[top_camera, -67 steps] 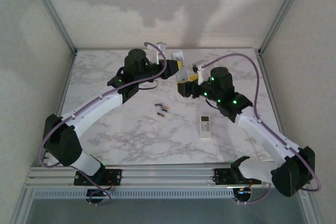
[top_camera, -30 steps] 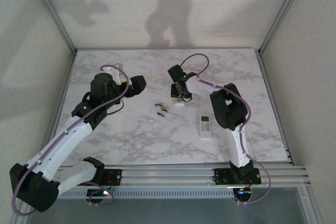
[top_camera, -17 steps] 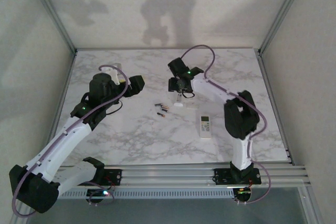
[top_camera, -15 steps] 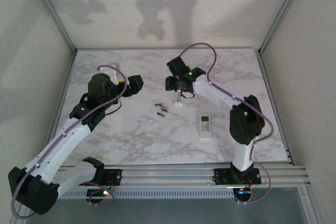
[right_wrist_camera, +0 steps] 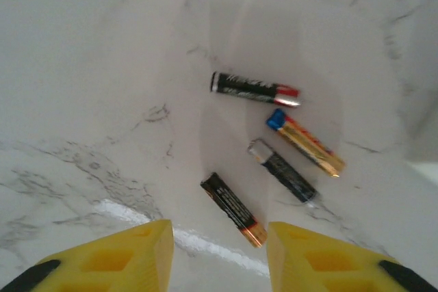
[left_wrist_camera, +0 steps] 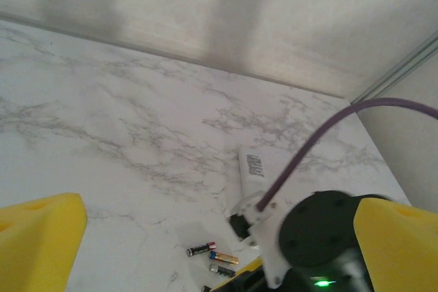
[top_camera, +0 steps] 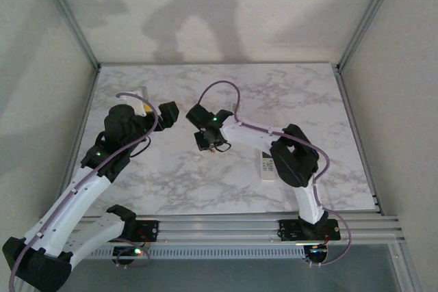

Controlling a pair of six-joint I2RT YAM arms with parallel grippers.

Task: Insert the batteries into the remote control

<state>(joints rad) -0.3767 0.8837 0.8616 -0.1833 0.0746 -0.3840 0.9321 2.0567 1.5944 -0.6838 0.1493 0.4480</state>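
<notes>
Four batteries [right_wrist_camera: 282,171], labels illegible

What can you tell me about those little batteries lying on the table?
Four slim batteries lie flat on the marble table, loosely fanned, and none seems to touch another: one black with a red end, one gold with a blue tip, two dark with metallic ends. Nothing holds them.
</notes>
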